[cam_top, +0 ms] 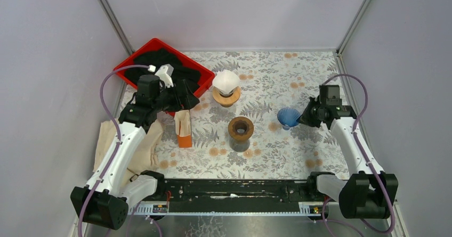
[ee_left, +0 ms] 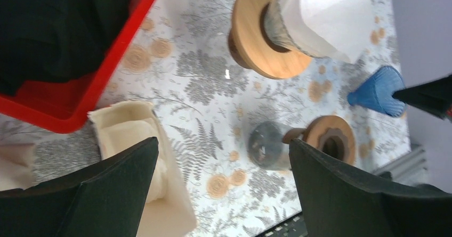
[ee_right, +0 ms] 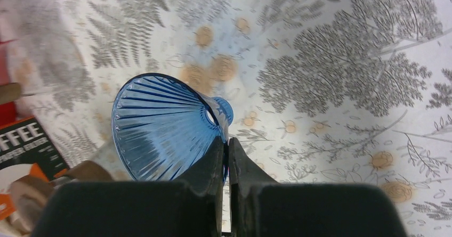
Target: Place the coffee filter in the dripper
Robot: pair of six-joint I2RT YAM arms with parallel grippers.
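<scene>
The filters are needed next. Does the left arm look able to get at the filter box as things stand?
Probably yes: the left tool hangs open just beside the filter box, with nothing between them.

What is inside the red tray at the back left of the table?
Dark black material fills most of the red tray. The left arm covers its near side, so what lies there cannot be seen from above.

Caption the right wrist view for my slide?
Right gripper pinches the blue dripper by its wall, fern-print table behind.
</scene>
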